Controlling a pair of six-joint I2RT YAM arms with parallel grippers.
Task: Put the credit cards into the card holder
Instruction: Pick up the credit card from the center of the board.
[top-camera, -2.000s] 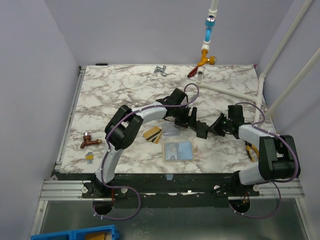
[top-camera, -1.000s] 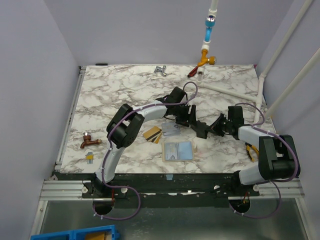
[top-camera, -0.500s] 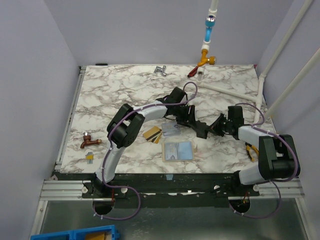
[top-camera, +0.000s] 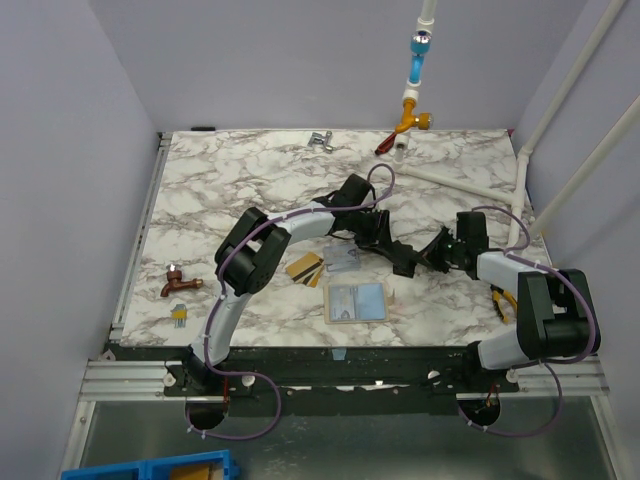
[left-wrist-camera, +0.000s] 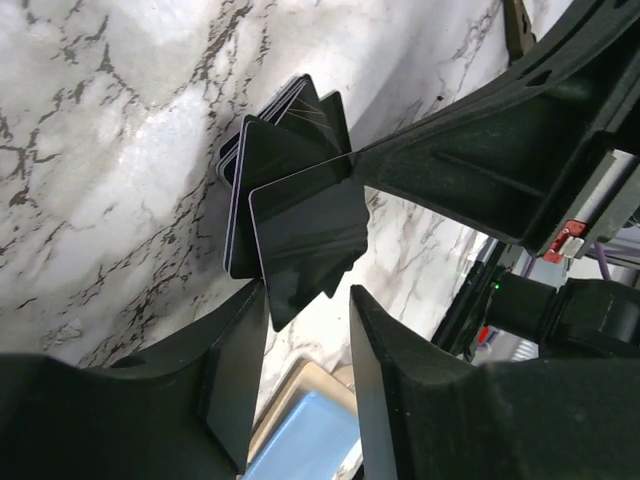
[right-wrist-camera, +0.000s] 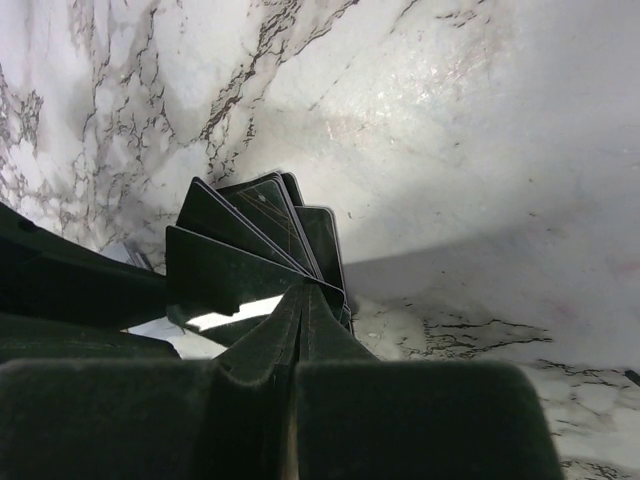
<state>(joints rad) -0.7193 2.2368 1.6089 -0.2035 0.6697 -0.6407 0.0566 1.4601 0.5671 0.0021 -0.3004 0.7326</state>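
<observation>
HOLD: right gripper (right-wrist-camera: 303, 300), jaws shut and pressing on a fan of thin dark-looking credit cards (right-wrist-camera: 240, 260) on the white marbled worktop (top-camera: 250, 180), likely steadying them | left gripper (left-wrist-camera: 305, 295), jaws spread astride the front card (left-wrist-camera: 305, 225), likely to draw one | COUNT: roughly five fanned; two gold-tan cards (top-camera: 305, 267) flat; one tan square card holder (top-camera: 357, 300) nearby

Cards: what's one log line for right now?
right pincer: shut on fanned cards | left pincer: open around one card | card holder: on table
</observation>
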